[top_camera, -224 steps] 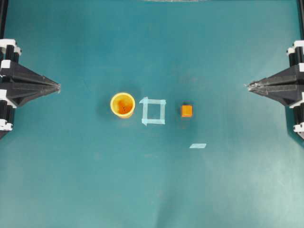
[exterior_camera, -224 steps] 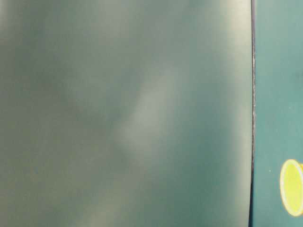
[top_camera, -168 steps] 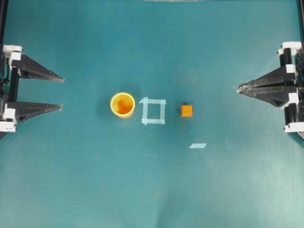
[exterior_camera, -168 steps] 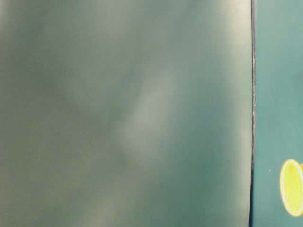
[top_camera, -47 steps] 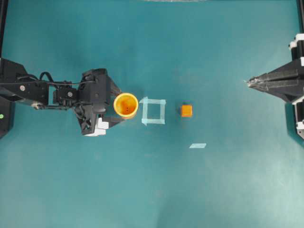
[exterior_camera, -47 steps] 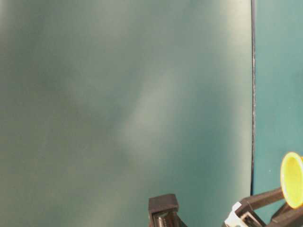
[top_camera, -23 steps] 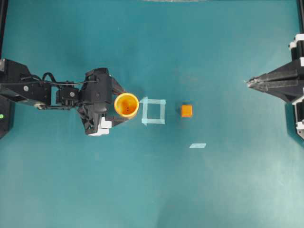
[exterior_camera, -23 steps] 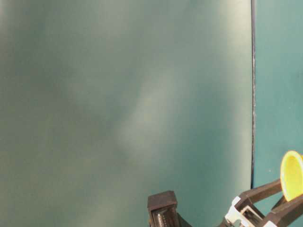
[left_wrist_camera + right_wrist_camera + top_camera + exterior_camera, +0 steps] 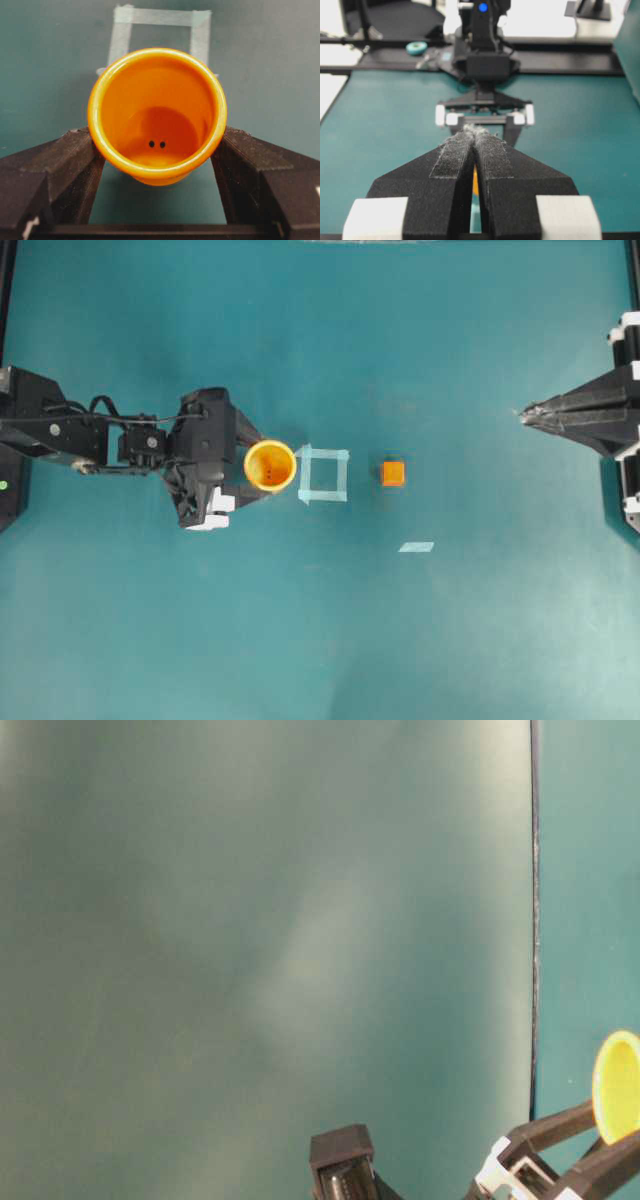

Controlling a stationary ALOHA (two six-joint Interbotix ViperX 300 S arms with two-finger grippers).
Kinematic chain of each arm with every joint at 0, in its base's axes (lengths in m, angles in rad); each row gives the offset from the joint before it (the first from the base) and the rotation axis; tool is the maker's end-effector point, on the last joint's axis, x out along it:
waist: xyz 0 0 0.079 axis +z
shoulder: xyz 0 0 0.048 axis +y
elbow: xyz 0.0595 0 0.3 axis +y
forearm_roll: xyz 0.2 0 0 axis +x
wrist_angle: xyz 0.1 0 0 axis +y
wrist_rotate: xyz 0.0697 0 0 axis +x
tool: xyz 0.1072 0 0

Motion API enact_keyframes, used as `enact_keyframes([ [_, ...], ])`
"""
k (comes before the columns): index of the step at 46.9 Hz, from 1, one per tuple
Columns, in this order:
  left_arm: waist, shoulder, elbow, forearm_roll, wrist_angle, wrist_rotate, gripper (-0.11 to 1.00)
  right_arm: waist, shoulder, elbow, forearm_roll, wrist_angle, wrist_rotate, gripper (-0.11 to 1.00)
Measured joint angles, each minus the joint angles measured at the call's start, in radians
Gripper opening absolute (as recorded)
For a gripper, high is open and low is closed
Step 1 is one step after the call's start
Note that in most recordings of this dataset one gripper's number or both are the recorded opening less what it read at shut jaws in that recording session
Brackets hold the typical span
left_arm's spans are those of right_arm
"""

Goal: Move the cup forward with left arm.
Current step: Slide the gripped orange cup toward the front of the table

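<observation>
cup (image 9: 157,115) | orange, thick rim, upright | two dark dots inside

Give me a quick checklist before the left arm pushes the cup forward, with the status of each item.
1. Cup between the left hand's fingers: ok, one finger on each side.
2. Firm grip on the cup: cannot tell; the fingers sit at its sides, but real clamping is not shown.
3. Cup upright: ok, its mouth faces up in the overhead view.
4. Path ahead: ok, only the tape square lies flat right past the cup.
5. Orange cube out of the way: ok for now, beyond the square.
6. Right hand clear: ok, shut and parked at the far edge.
</observation>
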Motion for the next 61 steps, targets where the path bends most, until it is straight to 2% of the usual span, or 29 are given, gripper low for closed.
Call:
enact_keyframes([
  [16, -0.080, -0.037, 0.008, 0.000, 0.000, -0.003, 0.66, 0.000, 0.000, 0.000, 0.000, -0.002, 0.000, 0.00],
  [45, -0.331, -0.057, 0.008, -0.014, 0.000, -0.026, 0.66, 0.000, 0.000, -0.002, 0.000, 0.018, 0.000, 0.00],
  [61, -0.456, -0.029, -0.048, -0.023, 0.000, -0.040, 0.66, 0.000, 0.000, -0.002, 0.000, 0.018, 0.000, 0.00],
])
